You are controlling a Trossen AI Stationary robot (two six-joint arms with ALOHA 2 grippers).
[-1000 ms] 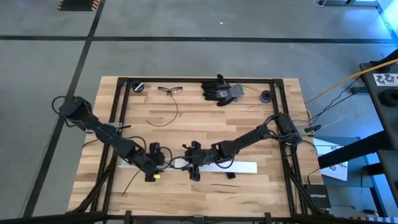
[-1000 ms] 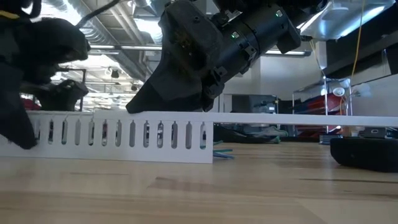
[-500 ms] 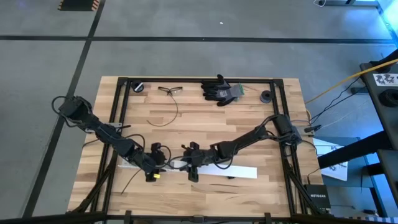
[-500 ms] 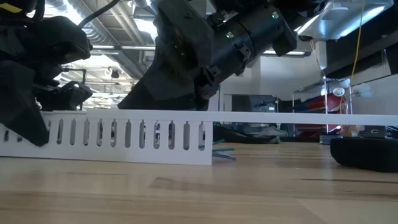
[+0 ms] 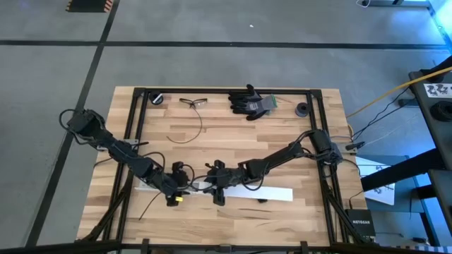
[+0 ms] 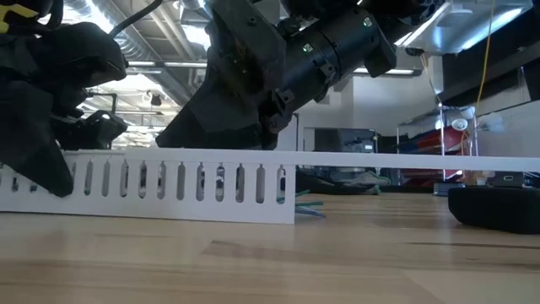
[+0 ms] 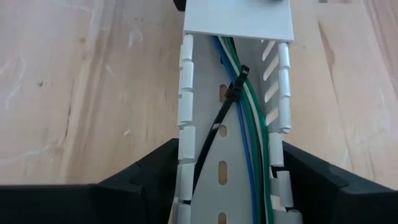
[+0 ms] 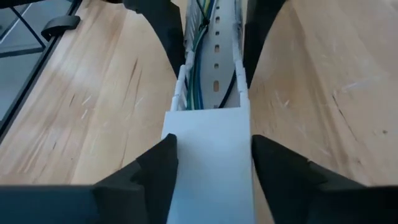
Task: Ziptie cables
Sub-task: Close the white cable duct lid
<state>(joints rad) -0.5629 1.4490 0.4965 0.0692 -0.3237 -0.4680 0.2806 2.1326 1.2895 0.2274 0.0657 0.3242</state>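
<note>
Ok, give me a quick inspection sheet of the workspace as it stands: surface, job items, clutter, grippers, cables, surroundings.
Surface: wooden table, black frame around it.
Job's things: white slotted duct near the front edge; a white cover sits on part of it; black ziptie crosses the open channel.
Clutter: black gloves, safety glasses, two small round black items at the far corners.
Grippers: left gripper straddles the duct's open end; right gripper straddles the covered section; each has a finger on either side.
Cables: blue, green and pale wires lie along the channel.
Surroundings: grey floor; no person seen.
</note>
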